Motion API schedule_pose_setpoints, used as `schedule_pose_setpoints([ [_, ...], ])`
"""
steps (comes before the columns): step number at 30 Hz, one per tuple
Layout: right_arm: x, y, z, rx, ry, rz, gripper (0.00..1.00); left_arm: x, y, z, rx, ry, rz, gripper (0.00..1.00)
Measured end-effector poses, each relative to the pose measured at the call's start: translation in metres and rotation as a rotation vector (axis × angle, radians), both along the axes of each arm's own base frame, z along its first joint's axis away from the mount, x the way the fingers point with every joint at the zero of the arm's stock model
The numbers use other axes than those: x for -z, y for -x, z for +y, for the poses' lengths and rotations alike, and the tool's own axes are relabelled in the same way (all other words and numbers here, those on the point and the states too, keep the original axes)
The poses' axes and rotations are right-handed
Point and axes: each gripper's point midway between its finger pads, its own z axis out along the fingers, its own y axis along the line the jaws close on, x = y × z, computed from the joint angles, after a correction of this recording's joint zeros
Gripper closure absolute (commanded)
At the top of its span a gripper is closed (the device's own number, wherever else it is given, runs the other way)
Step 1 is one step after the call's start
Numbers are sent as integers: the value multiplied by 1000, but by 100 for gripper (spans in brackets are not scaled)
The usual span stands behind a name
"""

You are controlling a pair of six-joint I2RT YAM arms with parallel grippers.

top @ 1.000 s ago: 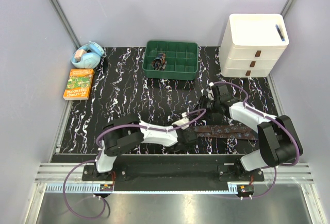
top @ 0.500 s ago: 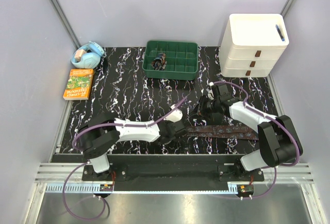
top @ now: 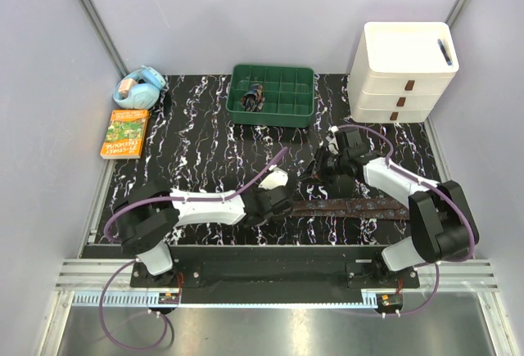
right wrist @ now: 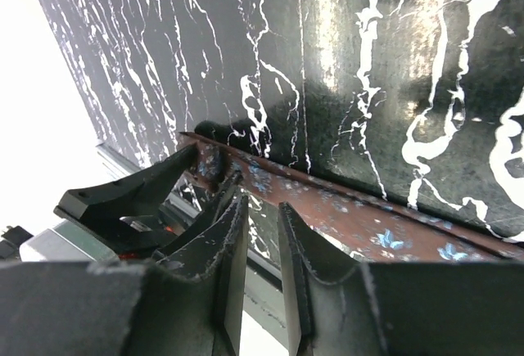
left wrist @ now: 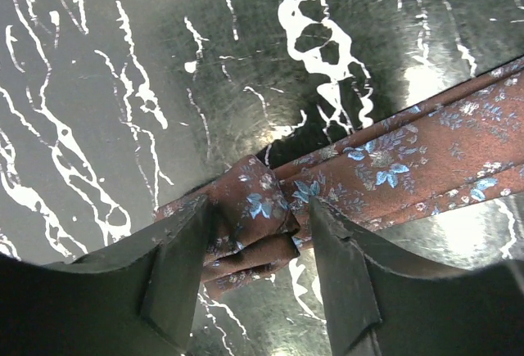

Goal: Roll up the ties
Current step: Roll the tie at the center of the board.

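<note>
Roll barely started, I judge: my left end effector (left wrist: 260, 209) stands apart astride the folded end of the tie (left wrist: 409, 159), my right end effector (right wrist: 260, 205) narrowly apart near that end. Next, reclamp and turn.

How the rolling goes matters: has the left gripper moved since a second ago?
Yes. The left gripper turned and opened, its fingers staying below the green tray's middle.

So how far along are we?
Done: a dark bundle, maybe a rolled tie, in the green tray. In hand: left gripper open around a small roll at one end of the tie; right gripper near it, empty. Left: most of it lies flat.
</note>
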Motion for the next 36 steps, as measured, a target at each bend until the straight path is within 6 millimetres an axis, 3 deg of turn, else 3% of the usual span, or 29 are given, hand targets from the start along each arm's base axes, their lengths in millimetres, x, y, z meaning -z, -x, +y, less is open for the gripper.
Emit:
schedule_pose_setpoints([
  [4,1,1,7,-14,-35,23,72,0,1,-3,6,19,6,43],
  [13,25,4,39,-99,-67,94,71,-1,1,-6,6,45,2,30],
  [21,29,2,49,-115,-77,96,71,-4,3,-6,12,50,9,23],
  [23,29,2,50,-119,-77,95,72,-8,4,-5,17,54,13,16],
  [27,29,2,50,-120,-78,95,71,-27,6,-7,34,94,3,14],
  [32,28,2,51,-123,-79,93,71,-71,4,-12,53,215,-54,16],
  [36,22,2,57,-145,-91,80,66,-88,3,-6,48,268,-83,18],
])
